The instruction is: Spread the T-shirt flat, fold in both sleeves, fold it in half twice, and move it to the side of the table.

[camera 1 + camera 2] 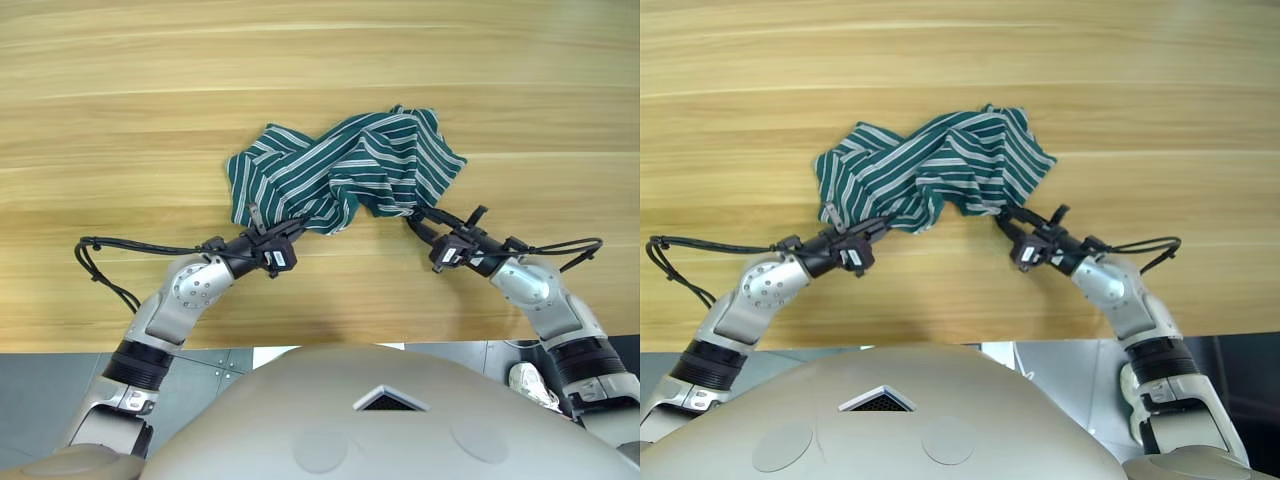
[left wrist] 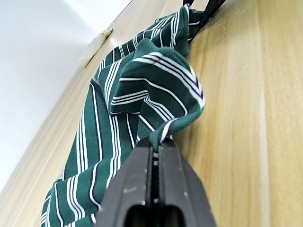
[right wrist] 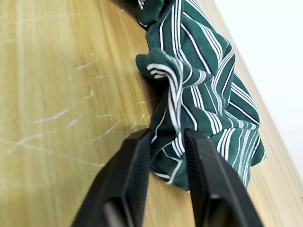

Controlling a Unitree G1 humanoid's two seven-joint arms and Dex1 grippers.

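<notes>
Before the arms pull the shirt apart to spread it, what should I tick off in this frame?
1. Left gripper has hold of the shirt: ok, shut on a fold at its near edge.
2. Right gripper has hold of the shirt: ok, a bunch of it is pinched at the other end of the near edge.
3. Shirt lying flat: not ok, bunched and twisted in a heap.
4. Which parts are held, hem or sleeves: cannot tell.
5. Cables away from the shirt: ok, they loop beside the arms over the table.
</notes>
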